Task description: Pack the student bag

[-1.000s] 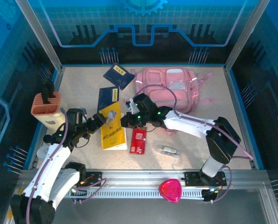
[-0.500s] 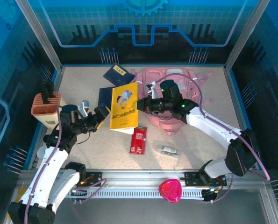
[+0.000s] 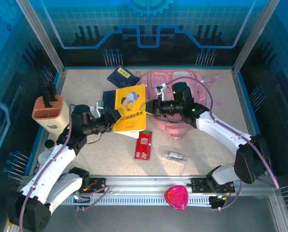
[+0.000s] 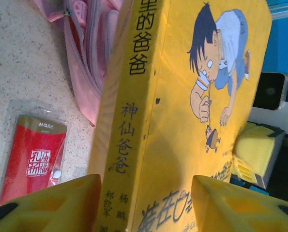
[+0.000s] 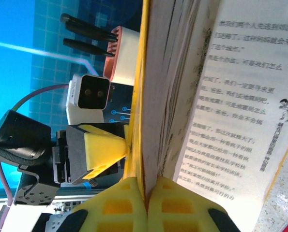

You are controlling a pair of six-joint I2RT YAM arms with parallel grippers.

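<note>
The pink student bag (image 3: 204,92) lies at the back of the table, right of centre, and its zipped edge (image 4: 85,43) appears in the left wrist view. A yellow book (image 3: 130,110) is held up tilted to the left of the bag. My right gripper (image 3: 150,107) is shut on the book's cover and some pages (image 5: 231,72); its jaws (image 5: 147,193) pinch them tight. My left gripper (image 3: 111,117) is at the book's left edge, open, its fingers wide apart either side of the spine (image 4: 134,121). One left fingertip (image 5: 110,147) touches the cover.
A red packet (image 3: 143,145) and a small clear-wrapped item (image 3: 175,155) lie on the table below the book. A dark blue booklet (image 3: 120,77) sits at the back. An orange pen holder (image 3: 47,107) stands at the left edge. A pink heart-shaped object (image 3: 176,197) rests on the front rail.
The right gripper lifted the yellow book off the table and carried it toward the bag. The left gripper has moved up to the book's left edge.
</note>
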